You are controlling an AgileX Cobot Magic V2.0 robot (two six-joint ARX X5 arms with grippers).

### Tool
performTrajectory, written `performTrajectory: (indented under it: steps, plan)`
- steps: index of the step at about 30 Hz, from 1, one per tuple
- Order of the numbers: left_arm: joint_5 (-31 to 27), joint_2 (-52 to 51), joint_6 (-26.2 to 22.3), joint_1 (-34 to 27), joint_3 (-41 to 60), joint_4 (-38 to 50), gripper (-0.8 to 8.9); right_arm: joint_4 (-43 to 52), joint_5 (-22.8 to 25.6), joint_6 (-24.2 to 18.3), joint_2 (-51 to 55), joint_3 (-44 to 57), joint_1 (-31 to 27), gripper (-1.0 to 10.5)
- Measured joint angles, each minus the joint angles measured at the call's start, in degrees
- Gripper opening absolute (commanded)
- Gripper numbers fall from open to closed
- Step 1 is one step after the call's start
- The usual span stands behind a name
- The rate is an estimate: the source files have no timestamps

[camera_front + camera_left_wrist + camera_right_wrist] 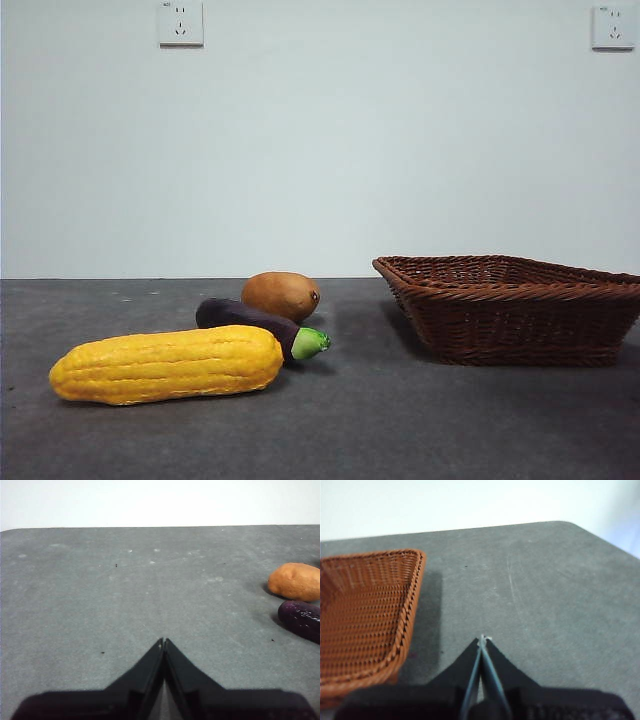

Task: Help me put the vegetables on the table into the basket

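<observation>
A yellow corn cob [167, 364] lies on the dark grey table [400, 420] at the front left. Behind it lies a purple eggplant [250, 320] with a green stem, and a brown potato [281, 296] behind that. The brown wicker basket [515, 310] stands at the right and looks empty. My left gripper [163, 641] is shut and empty above bare table; the potato [296, 581] and the eggplant's end [301, 619] show at its view's edge. My right gripper [482, 639] is shut and empty beside the basket [365, 615]. Neither arm shows in the front view.
Two white wall sockets [180, 22] sit high on the pale wall behind the table. The table's rounded far corner [565, 525] shows in the right wrist view.
</observation>
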State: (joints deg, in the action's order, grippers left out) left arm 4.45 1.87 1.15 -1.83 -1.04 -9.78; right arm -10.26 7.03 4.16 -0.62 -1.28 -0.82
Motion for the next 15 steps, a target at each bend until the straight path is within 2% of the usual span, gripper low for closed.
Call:
performTrajectory:
  steps: [6, 11, 15]
  plan:
    - [0.3, 0.0, 0.0, 0.0, 0.0, 0.0, -0.03, 0.0, 0.0, 9.3, 0.0, 0.0, 0.0, 0.0]
    - [0.4, 0.0, 0.0, 0.0, 0.0, 0.0, -0.03, 0.0, -0.1, 15.4, 0.0, 0.0, 0.0, 0.0]
    - [0.4, 0.0, 0.0, 0.0, 0.0, 0.0, -0.05, -0.3, -3.5, 18.5, 0.0, 0.0, 0.0, 0.0]
